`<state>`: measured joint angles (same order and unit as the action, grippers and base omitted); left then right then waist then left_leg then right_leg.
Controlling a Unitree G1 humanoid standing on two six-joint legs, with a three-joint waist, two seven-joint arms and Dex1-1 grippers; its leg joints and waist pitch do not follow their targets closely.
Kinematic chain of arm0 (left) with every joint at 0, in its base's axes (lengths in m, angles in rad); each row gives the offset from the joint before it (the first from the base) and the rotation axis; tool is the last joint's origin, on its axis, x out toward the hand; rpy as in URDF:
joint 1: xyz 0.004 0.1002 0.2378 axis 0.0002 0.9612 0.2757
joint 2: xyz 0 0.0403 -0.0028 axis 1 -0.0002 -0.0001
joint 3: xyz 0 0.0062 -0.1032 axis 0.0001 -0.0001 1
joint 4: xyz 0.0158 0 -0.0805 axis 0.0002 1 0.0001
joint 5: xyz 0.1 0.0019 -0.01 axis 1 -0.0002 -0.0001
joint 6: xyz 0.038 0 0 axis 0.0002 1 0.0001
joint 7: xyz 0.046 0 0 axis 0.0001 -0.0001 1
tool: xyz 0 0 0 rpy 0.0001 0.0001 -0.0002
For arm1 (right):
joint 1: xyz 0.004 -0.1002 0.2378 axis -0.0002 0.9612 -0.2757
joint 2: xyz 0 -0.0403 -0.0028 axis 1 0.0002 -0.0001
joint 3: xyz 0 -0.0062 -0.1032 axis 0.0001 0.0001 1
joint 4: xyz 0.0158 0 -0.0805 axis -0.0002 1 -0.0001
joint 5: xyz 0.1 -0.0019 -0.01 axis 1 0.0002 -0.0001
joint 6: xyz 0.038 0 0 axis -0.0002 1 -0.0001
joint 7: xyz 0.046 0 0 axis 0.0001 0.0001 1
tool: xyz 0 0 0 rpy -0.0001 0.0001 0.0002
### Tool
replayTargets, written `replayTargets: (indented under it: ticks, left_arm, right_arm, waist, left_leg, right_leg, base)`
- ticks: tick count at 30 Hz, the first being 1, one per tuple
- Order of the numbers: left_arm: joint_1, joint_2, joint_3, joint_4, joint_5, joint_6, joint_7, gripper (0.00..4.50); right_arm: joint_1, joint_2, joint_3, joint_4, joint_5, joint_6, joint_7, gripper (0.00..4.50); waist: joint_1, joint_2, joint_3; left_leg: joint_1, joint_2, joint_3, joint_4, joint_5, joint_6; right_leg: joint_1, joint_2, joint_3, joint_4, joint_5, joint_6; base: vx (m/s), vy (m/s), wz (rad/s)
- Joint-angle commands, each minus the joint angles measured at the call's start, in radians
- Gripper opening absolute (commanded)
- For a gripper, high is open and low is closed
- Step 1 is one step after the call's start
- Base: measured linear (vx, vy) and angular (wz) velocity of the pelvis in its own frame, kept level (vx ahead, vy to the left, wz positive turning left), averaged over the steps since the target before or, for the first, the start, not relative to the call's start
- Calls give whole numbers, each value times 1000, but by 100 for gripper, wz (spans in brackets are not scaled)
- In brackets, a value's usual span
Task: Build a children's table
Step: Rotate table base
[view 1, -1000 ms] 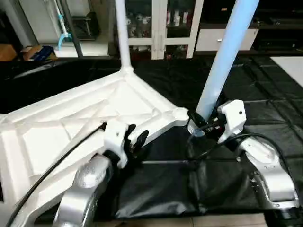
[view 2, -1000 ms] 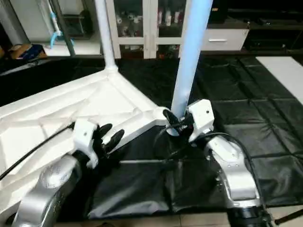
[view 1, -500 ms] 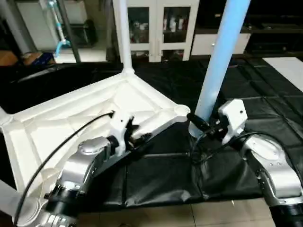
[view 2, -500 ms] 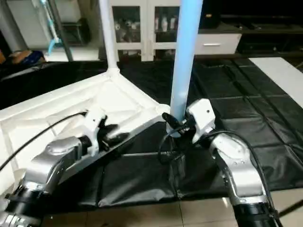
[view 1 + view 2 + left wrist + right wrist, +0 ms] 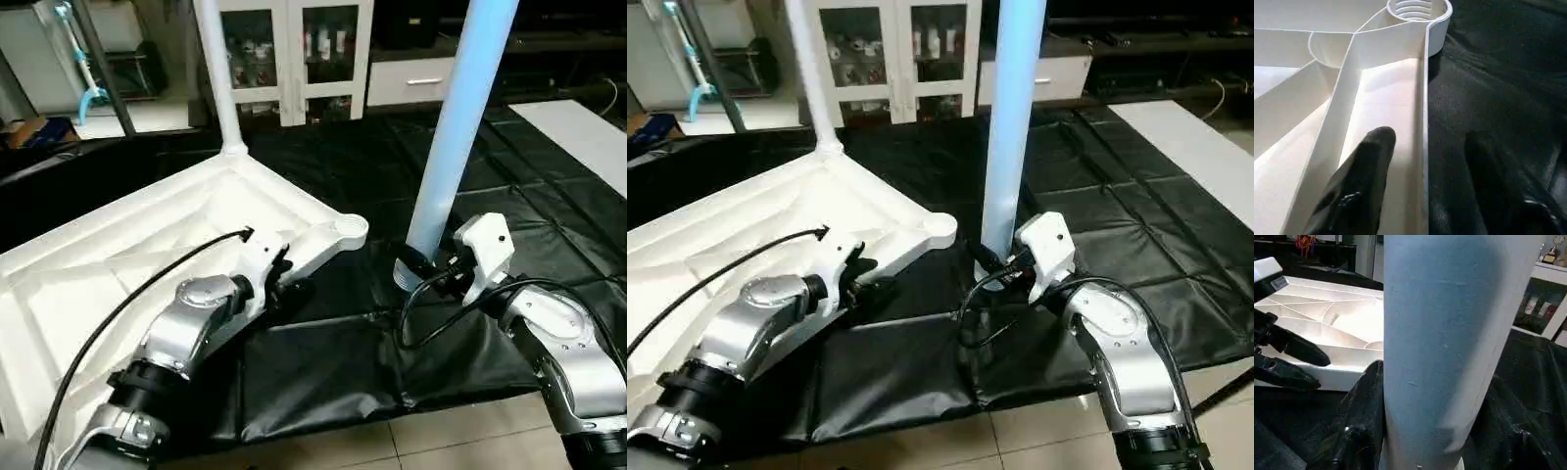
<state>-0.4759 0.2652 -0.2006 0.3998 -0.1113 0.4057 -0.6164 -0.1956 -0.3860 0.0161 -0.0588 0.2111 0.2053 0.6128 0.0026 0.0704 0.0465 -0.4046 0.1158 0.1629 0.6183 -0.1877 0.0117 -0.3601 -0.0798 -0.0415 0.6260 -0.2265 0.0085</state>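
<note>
Step in hand: fitting a leg. Tabletop point(image 5: 127, 264) lies underside up on black mat point(image 5: 549, 166). R gripper point(image 5: 429, 277) clamps loose leg point(image 5: 451, 127) upright, beside empty corner socket point(image 5: 346, 230). L gripper point(image 5: 1422, 188) straddles tabletop rim, jaws apart. Next, likely: lift leg, centre over socket, press in.

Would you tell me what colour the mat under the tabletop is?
Black mat, clearest in the right eye view.
</note>
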Motion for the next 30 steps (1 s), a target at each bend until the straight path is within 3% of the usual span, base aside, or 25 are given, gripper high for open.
replayTargets:
  ticks: [1,3,5,8,12,13,17,21,22,25,27,28,30]
  left_arm:
    - [-10,11,2,54,28,-11,18,230]
    - [-18,6,11,70,31,-18,28,205]
    - [-25,1,20,81,25,-16,30,192]
    - [-29,-4,21,93,21,3,23,168]
    - [-21,-1,-13,101,32,43,3,139]
    - [-21,-1,-14,102,32,45,2,114]
    - [-21,23,-59,127,63,78,-40,94]
    - [-16,31,-78,129,74,69,-69,65]
    - [-9,41,-94,120,82,53,-92,60]
    - [45,110,-174,39,101,-66,-242,35]
    - [54,125,-188,25,107,-94,-267,26]
    - [82,179,-220,-20,127,-136,-320,20]
    - [95,205,-230,-40,131,-152,-344,8]
  right_arm:
    - [-9,3,5,-24,1,-9,-4,187]
    - [-9,2,5,-24,2,-9,0,187]
    - [-10,0,7,-27,2,-7,3,187]
    - [-11,1,10,-30,1,-6,5,187]
    - [-9,-1,13,-31,1,-8,10,187]
    - [-9,-1,13,-31,1,-8,10,187]
    - [-11,-2,14,-41,4,1,11,187]
    - [-5,-5,17,-46,4,0,16,187]
    - [-3,-5,17,-46,4,-1,16,187]
    - [-12,-6,15,-35,6,-6,17,187]
    - [-13,-7,14,-33,5,-6,17,187]
    - [-14,-7,14,-34,5,-6,18,187]
    - [-13,-7,14,-36,6,-5,19,187]
  waist:
    - [2,-7,-57]
    - [5,-11,-59]
    - [5,-14,-56]
    - [5,-12,-51]
    - [2,-11,-46]
    - [2,-12,-46]
    - [1,-11,-43]
    - [3,-14,-48]
    - [5,-14,-51]
    - [7,-11,-54]
    - [6,-9,-57]
    - [10,-9,-57]
    - [15,-4,-55]
  left_leg:
    - [23,106,-54,-99,-313,19]
    - [23,107,-49,-96,-272,49]
    - [25,108,-45,-96,-283,56]
    - [29,110,-45,-99,-332,35]
    - [34,110,-49,-105,-417,-16]
    - [33,109,-49,-105,-420,-20]
    - [32,109,-50,-109,-414,-22]
    - [30,109,-44,-107,-359,5]
    - [31,109,-41,-106,-320,25]
    - [25,114,-44,-108,-252,63]
    - [27,115,-41,-106,-228,80]
    - [32,115,-38,-103,-226,88]
    - [35,117,-35,-107,-239,84]
  right_leg:
    - [18,-89,46,-82,-89,-228]
    - [20,-89,46,-80,-39,-248]
    - [18,-88,45,-83,-66,-253]
    - [13,-86,46,-88,-157,-245]
    - [4,-87,50,-95,-261,-217]
    - [4,-88,51,-96,-267,-213]
    - [1,-87,52,-99,-263,-197]
    - [5,-89,52,-99,-220,-204]
    - [8,-89,51,-99,-178,-216]
    - [14,-89,48,-94,-112,-219]
    - [16,-87,45,-88,-54,-233]
    - [10,-87,46,-87,-44,-240]
    - [8,-84,45,-88,-63,-241]
  base:
    - [0,0,0]
    - [0,0,0]
    - [0,0,0]
    - [0,0,0]
    - [0,0,0]
    - [0,0,0]
    - [0,0,0]
    - [0,0,0]
    - [0,0,0]
    - [0,0,0]
    - [0,0,0]
    - [0,0,0]
    - [0,0,0]
